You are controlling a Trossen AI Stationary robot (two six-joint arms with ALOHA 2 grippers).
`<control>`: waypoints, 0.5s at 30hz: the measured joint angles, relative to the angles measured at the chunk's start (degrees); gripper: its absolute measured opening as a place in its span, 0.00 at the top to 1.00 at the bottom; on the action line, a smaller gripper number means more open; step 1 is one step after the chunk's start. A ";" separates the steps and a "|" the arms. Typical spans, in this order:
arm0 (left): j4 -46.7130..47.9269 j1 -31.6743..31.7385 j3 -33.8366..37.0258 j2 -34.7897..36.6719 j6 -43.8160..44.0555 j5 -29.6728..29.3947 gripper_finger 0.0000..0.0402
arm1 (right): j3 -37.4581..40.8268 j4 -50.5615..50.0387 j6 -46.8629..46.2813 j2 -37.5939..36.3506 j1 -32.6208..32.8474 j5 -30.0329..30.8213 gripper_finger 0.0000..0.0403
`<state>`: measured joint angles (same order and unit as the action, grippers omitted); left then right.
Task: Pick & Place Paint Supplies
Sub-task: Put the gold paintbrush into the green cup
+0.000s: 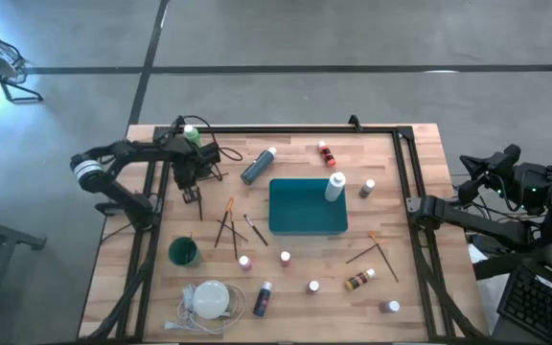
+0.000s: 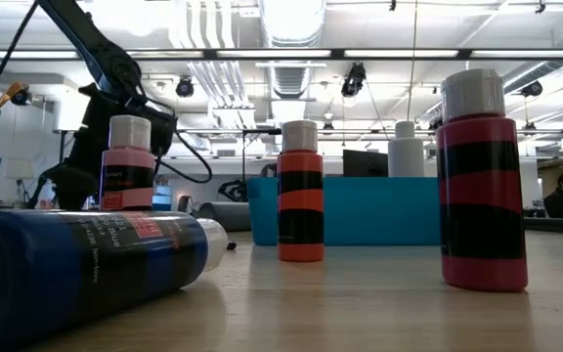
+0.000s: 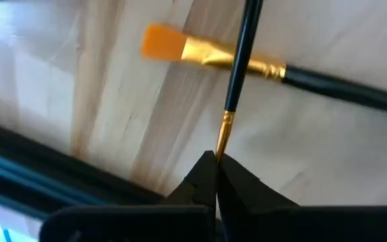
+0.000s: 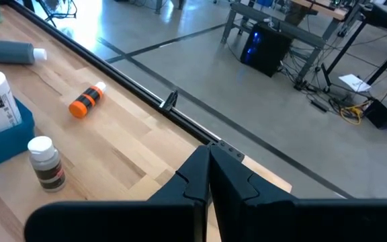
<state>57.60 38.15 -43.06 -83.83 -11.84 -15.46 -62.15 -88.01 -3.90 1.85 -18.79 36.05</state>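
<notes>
Early stage. Left gripper [image 3: 215,161] at far left, fingers closed on a thin brush [image 3: 237,81]. Right gripper [image 4: 209,168] closed, empty, at right edge. One white bottle [image 1: 335,186] in tray [image 1: 300,226]; other bottles and brushes scattered.
</notes>
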 joint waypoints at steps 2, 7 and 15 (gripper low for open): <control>2.91 -0.06 -1.47 1.93 -0.16 -1.40 0.99 | 0.00 0.00 -0.07 0.00 0.01 0.00 0.98; 12.62 -0.41 -7.32 8.78 -0.12 -2.61 1.00 | 0.01 0.00 -0.11 0.00 0.01 0.00 0.98; 33.18 -5.37 -23.52 16.78 2.70 -8.71 1.00 | 0.00 0.00 0.00 0.00 0.00 0.00 0.98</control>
<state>90.78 32.78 -66.57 -67.05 -9.14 -24.18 -62.15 -88.01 -3.90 1.85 -18.78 36.05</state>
